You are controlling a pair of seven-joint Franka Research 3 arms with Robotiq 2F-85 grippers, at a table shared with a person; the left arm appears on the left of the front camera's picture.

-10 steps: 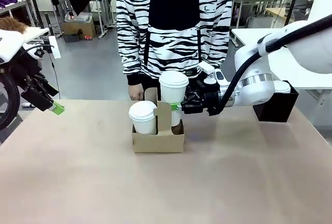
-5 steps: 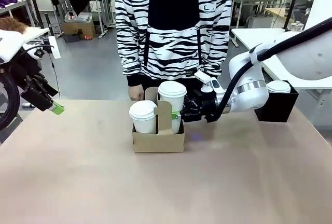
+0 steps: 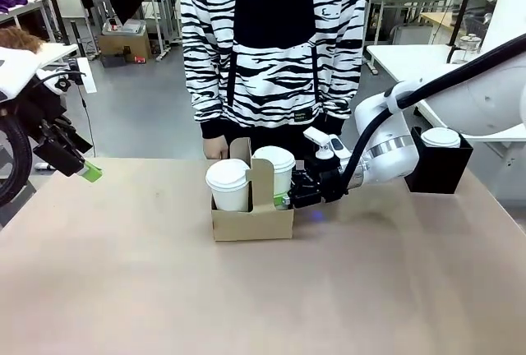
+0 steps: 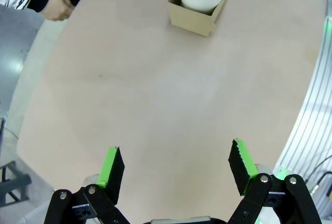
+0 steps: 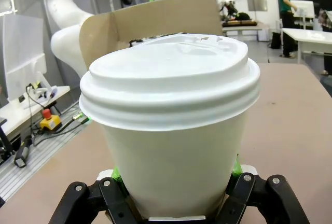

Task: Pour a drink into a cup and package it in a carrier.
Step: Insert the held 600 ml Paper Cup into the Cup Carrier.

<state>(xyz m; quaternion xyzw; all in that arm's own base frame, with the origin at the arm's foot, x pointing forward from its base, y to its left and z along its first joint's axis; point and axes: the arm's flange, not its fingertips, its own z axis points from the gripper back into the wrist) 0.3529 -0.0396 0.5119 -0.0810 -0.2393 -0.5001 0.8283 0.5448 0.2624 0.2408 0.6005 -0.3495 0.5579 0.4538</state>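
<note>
Cup (image 5: 174,172): matt white paper wall; lid (image 5: 171,81) of smooth white plastic with a slight sheen. Carrier (image 3: 251,220): plain brown cardboard, matt. Table (image 3: 263,297): smooth, matt beige top. Gripper fingers: black plastic with green pads (image 4: 111,164), matt.
</note>
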